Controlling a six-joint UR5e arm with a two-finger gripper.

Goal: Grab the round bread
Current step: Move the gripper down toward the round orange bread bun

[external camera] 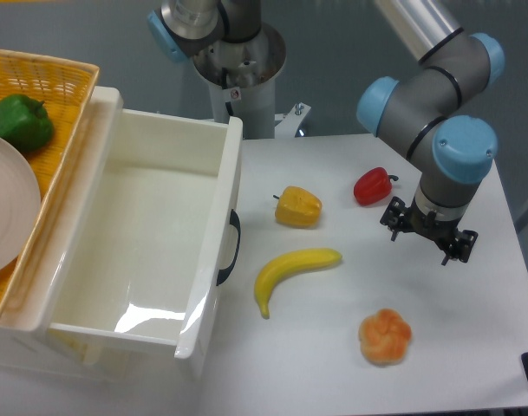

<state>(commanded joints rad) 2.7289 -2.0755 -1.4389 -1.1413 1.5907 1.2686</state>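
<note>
The round bread (385,336) is a small orange-golden bun with a lobed top, lying on the white table (472,312) near the front right. My gripper (426,236) hangs further back and slightly to the right, pointing down over the table and apart from the bun. Its black fingers (394,222) are spread to either side of the wrist, open with nothing between them. The wrist hides part of them from above.
A yellow banana (291,269) lies left of the bun. A yellow-orange bell pepper (298,207) and a red pepper (372,185) sit further back. A white open bin (213,251) fills the left. Beyond it is a wicker basket (64,130) holding a green pepper (19,123) and a plate (8,208).
</note>
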